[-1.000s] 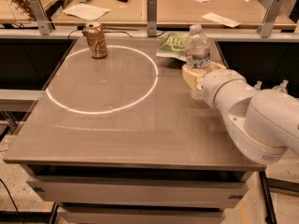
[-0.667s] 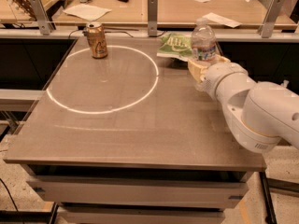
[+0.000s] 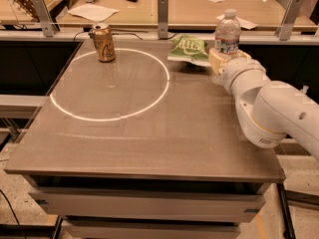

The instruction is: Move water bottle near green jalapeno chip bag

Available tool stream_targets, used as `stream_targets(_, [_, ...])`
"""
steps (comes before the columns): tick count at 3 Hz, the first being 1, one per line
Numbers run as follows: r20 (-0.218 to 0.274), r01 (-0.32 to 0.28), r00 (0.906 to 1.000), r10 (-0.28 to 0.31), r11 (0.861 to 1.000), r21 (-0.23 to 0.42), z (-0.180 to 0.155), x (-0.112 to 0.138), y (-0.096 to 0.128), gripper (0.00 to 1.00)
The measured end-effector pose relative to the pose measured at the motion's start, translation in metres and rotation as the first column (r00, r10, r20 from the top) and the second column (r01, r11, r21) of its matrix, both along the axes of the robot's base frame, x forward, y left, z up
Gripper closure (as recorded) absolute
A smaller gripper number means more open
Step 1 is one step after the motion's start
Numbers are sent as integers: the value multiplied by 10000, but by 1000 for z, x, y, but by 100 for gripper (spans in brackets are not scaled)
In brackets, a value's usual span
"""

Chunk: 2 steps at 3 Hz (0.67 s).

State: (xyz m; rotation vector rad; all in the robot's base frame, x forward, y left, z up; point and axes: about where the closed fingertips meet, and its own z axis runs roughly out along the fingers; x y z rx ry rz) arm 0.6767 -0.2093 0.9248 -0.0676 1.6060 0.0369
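The water bottle (image 3: 227, 32) is clear with a white cap and a red, white and blue label. It stands upright at the table's far right, just right of the green jalapeno chip bag (image 3: 188, 49), which lies flat near the back edge. My gripper (image 3: 224, 59) is shut on the lower part of the water bottle, its pale fingers (image 3: 215, 61) wrapping it above the base. The white arm (image 3: 271, 108) reaches in from the right.
A gold-brown drink can (image 3: 104, 43) stands at the back left, on a white circle (image 3: 107, 83) marked on the grey table (image 3: 149, 143). Behind the table is a wooden bench with metal posts (image 3: 162, 17) and papers.
My gripper has carried the water bottle farther back and a little right, and it now stands upright beside the chip bag. The can and bag have not moved.
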Motion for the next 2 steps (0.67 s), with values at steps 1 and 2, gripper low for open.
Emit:
stream_targets(1, [68,-61,10000,61,10000,-2,1,15,-4,100])
stream_targets(2, [-168,-344,9993,343,9994,-99,-4,29,-2,100])
